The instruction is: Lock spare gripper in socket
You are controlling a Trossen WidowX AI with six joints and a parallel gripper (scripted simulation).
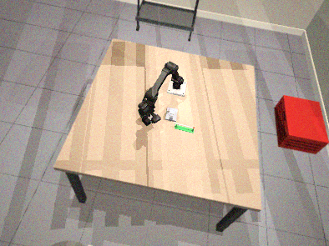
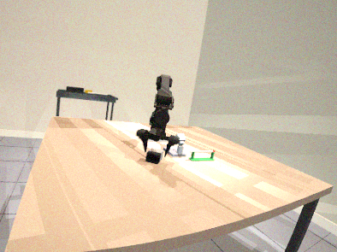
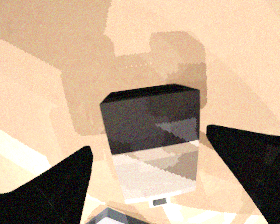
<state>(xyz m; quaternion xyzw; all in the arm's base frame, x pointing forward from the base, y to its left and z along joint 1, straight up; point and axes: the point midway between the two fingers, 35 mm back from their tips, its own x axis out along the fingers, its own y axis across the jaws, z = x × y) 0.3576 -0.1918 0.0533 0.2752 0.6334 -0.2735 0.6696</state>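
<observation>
Currently the gripper [image 1: 150, 120] [image 2: 157, 146] [image 3: 149, 145] is wide, holding nothing, straddling the spare gripper [image 2: 154, 156] [image 3: 152, 142], presumably to grasp it for docking.

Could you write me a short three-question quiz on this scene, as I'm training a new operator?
1. Multiple choice: What lies between the open fingers of the black gripper in the wrist view?
A) a red crate
B) a black-and-white block-shaped part
C) a green rack

2. True or false: The gripper is clamped shut on that part.

3. Fill in the blank: The low rack with two uprights, beside the grey-and-white mount, is coloured ____.

Key: 1 B; 2 false; 3 green.
</observation>
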